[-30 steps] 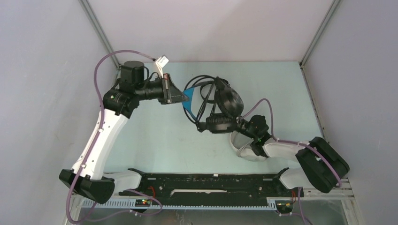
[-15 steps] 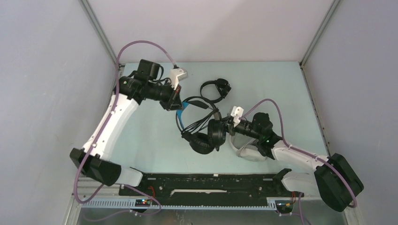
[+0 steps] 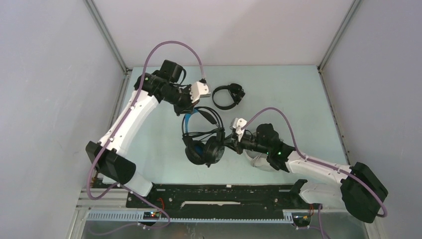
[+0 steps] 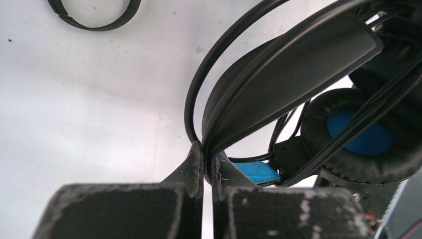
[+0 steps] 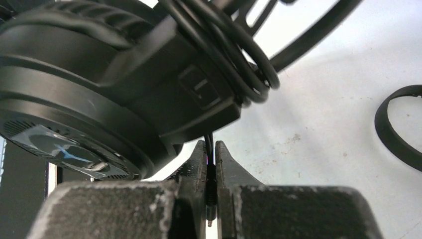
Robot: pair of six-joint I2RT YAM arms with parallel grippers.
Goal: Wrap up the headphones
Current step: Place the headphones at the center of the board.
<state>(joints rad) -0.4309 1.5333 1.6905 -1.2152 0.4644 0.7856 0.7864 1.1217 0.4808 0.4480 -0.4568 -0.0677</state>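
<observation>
The bulky black headphones point(image 3: 203, 148) with blue lining hang mid-table between both arms, their black cable looped around them. My left gripper point(image 3: 192, 108) is shut on their padded headband point(image 4: 293, 64), the fingertips point(image 4: 197, 154) pinching its lower end beside a blue cushion point(image 4: 359, 130). My right gripper point(image 3: 230, 141) is shut on the cable's plug end point(image 5: 210, 191), right under an ear cup point(image 5: 94, 94). The small thin black headphones point(image 3: 227, 95) lie flat behind them. The white headphones point(image 3: 257, 161) lie mostly hidden under my right arm.
Grey walls enclose the pale table on three sides. A black rail point(image 3: 224, 193) runs along the near edge between the arm bases. The small black headset's band shows at the edge of both wrist views point(image 4: 94, 11) point(image 5: 398, 130).
Both grippers carried the bulky black headphones left and nearer, turning them over. The small black headphones, partly hidden behind them before, now show fully. Both grips stayed shut.
</observation>
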